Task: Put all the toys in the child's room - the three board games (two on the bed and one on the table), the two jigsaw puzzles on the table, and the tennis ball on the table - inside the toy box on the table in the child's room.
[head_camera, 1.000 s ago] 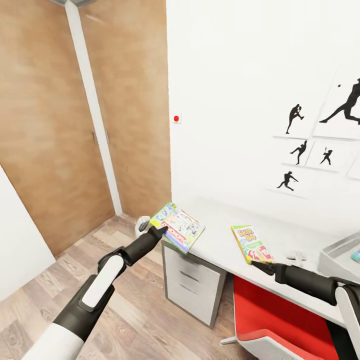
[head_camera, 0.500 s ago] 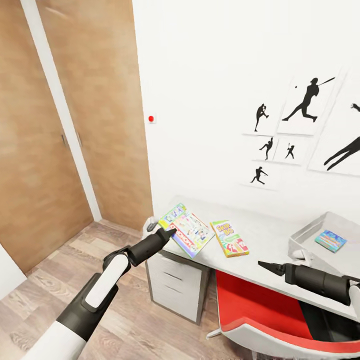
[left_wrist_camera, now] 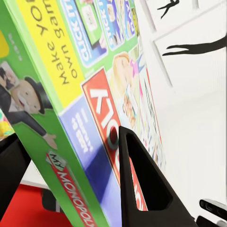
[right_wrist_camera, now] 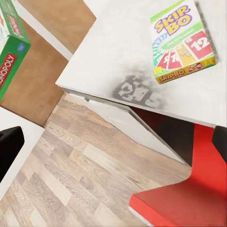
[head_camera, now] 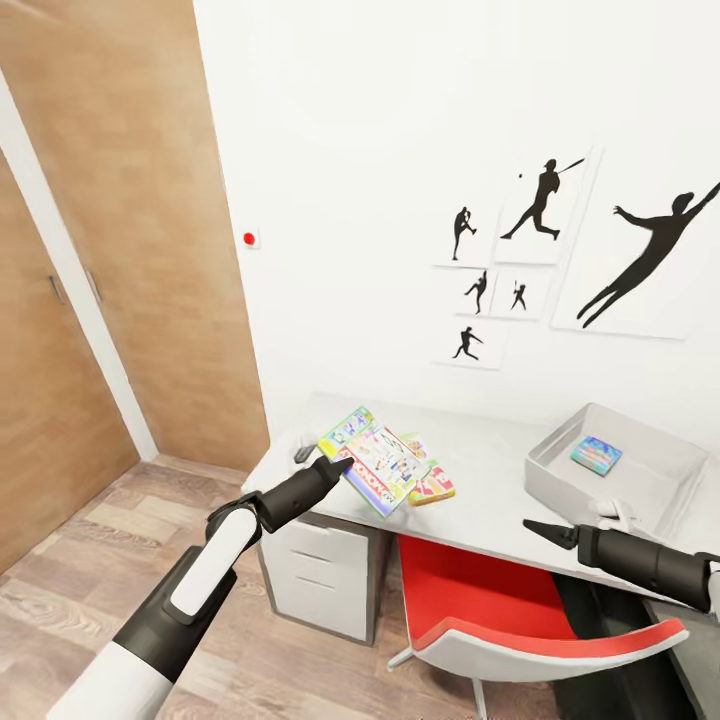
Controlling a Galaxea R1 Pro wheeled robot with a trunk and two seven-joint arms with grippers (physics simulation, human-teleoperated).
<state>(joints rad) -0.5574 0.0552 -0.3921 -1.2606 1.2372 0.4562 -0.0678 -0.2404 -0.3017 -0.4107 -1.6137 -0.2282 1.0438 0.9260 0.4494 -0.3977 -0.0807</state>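
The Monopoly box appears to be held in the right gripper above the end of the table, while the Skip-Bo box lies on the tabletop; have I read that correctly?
Not quite: the left gripper holds the Monopoly box, as the head view and left wrist view show. The Skip-Bo box does lie on the table.

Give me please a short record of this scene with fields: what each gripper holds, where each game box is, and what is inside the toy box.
left gripper: shut on the Monopoly box, held above the table's left end
right gripper: empty; open
Skip-Bo box: lying flat on the table, partly hidden behind the Monopoly box in the head view
toy box: on the table's right part
inside toy box: small blue game box
under table: red chair
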